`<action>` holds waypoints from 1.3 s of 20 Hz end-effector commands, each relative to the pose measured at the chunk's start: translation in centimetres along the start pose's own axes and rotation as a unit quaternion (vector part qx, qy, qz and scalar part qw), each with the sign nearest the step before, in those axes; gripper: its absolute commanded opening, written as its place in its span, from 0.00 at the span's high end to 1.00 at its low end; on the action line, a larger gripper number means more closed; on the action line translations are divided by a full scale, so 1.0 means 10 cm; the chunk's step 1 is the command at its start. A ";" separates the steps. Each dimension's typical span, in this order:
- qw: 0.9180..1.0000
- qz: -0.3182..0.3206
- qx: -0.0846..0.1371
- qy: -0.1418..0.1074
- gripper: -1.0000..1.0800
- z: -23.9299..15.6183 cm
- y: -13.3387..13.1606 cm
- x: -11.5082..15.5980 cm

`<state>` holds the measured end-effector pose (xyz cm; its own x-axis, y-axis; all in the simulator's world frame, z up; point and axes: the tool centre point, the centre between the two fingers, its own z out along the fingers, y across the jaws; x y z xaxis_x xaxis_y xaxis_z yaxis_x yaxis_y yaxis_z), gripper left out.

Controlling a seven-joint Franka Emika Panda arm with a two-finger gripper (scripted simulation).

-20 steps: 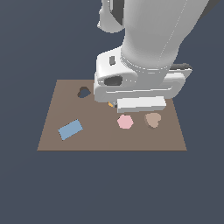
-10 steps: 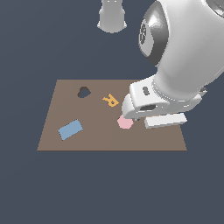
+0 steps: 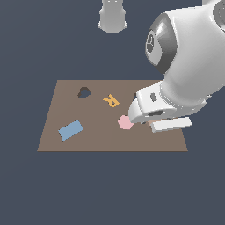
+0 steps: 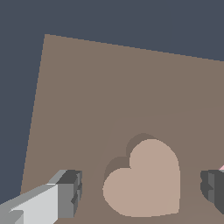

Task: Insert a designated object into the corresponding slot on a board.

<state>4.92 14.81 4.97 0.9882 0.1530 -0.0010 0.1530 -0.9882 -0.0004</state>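
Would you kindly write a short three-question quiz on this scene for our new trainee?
1. True or false: the gripper is shut on the heart piece.
2. In the exterior view, which lies nearest the heart slot: A) pink hexagon, B) letter R, C) blue rectangle?
3. Fill in: the heart piece lies flat on the ___.

Key: 1. False; the fingers stand apart on either side of it. 2. B. 3. board.

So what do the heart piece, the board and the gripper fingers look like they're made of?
It's a simulator render, so these are guesses. The heart piece: flat matte tan, no grain or shine, perhaps painted wood or plastic. The board: uniform matte brown, like fibreboard, no texture visible. The gripper fingers: grey blocks with ridged dark pads, seemingly metal or hard plastic with rubbery faces.
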 end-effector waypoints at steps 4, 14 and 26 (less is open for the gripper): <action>1.000 0.000 0.000 0.000 0.04 0.10 0.00 0.00; 1.000 0.000 0.000 0.000 1.00 0.20 0.00 0.01; 1.000 0.012 0.000 0.001 1.00 0.19 0.03 0.03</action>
<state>5.17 14.67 3.07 0.9904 0.1386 0.0004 0.1386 -0.9904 -0.0001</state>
